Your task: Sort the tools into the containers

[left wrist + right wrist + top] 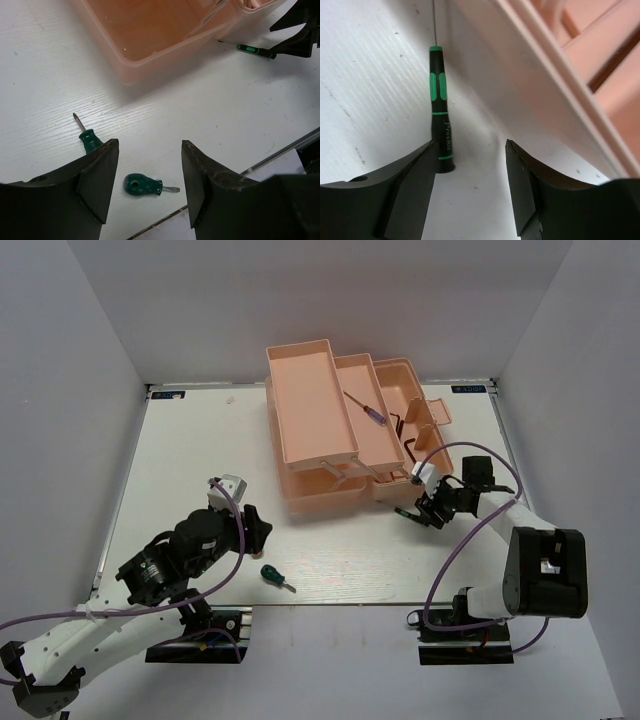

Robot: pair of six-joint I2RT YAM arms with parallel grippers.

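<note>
The salmon-pink toolbox point(315, 415) stands open at the back centre, trays fanned out. A slim purple screwdriver point(366, 409) lies in its middle tray, and dark hex keys point(417, 443) lie in the right compartments. My left gripper point(150, 144) is open above the table. One stubby green screwdriver point(142, 185) lies below and between its fingers, also seen from above point(272, 576). A second one point(89, 140) is half hidden by the left finger. My right gripper point(469, 165) is open low on the table, its left finger beside the green precision screwdriver point(438, 115), which lies along the toolbox wall point(530, 75).
The table's near edge point(330, 601) runs just beyond the stubby screwdriver. In the left wrist view the toolbox's lowest tray point(150, 35) is straight ahead and the right gripper point(295, 35) sits at top right by the green precision screwdriver point(252, 49).
</note>
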